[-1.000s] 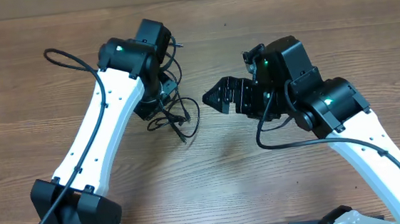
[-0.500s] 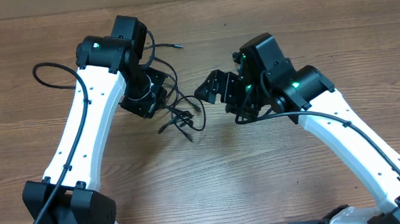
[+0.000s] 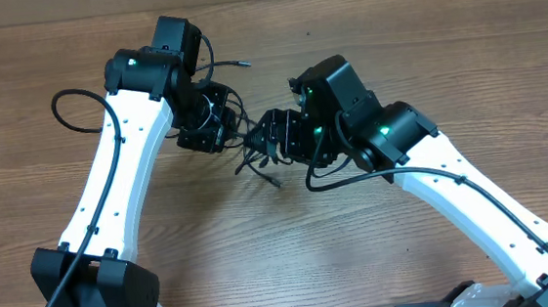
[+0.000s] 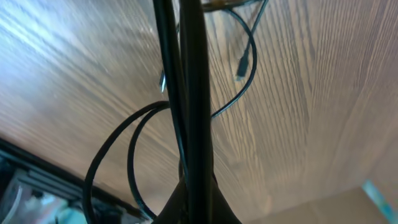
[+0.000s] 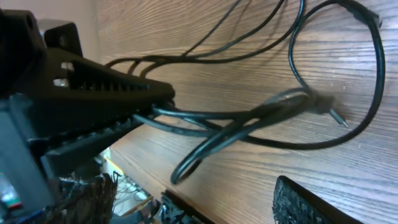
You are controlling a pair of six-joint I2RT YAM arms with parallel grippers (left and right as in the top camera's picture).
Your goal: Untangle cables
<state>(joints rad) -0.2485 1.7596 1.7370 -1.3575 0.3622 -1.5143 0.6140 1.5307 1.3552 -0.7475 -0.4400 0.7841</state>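
Note:
The cables [image 3: 255,161] are thin black cords in a loose tangle held up above the wooden table between my two grippers. One strand with a plug end [image 3: 240,64] curves off toward the back. My left gripper [image 3: 211,129] is shut on several strands, which run straight up from its closed fingertips [image 4: 198,198] in the left wrist view. My right gripper [image 3: 265,140] is open and sits just right of the tangle. In the right wrist view the knotted strands [image 5: 261,115] lie ahead of its spread pads [image 5: 305,202], and the left gripper [image 5: 106,87] holds them at the left.
The left arm's thick black cable [image 3: 74,99] loops over the table at the far left. The right arm's own cable [image 3: 354,172] hangs under its wrist. The wooden table [image 3: 292,260] stretches toward the front.
My right gripper has moved left, from well apart to right beside the tangle. My left gripper still holds the strands and has shifted slightly; the loose ends have been dragged a little to the right.

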